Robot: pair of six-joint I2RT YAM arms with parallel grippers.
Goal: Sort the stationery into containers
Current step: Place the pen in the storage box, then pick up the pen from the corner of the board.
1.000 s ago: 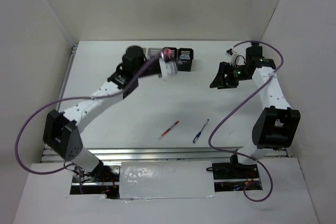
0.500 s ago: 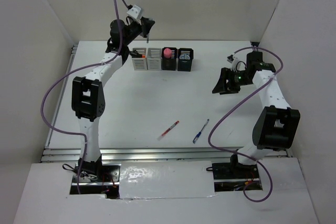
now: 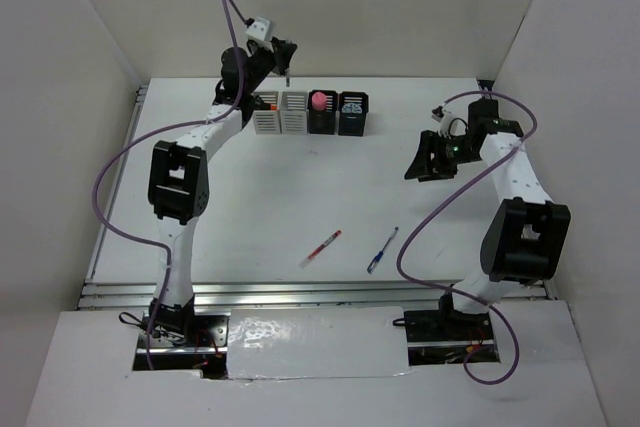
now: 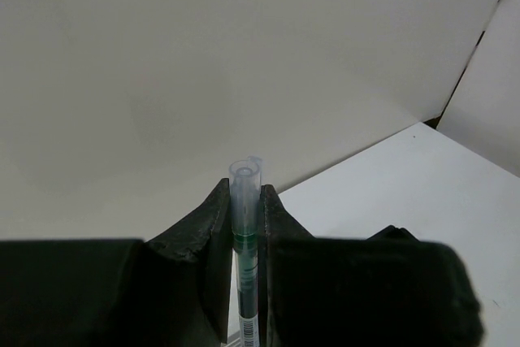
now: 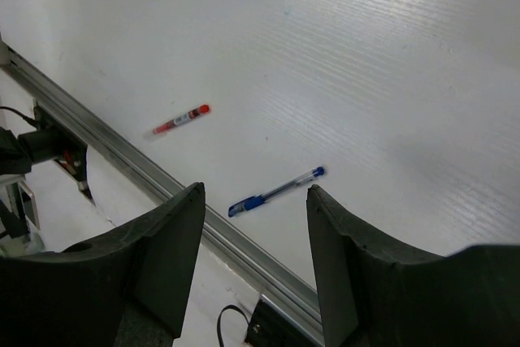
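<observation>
Two pens lie on the surface (image 3: 250, 197) toward the front, a red pen (image 3: 322, 246) and a blue pen (image 3: 382, 249), near each other. The left pincer (image 3: 284, 51) is clenched on a clear pen (image 4: 245, 237) (green inside), raised at the back by the grey end of the holders (image 3: 310, 114). The right pincer (image 5: 253, 193) hangs released, fingers apart.

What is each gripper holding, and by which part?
Left gripper clamps a pen just below its clear end; right gripper is open, holding nothing.
</observation>
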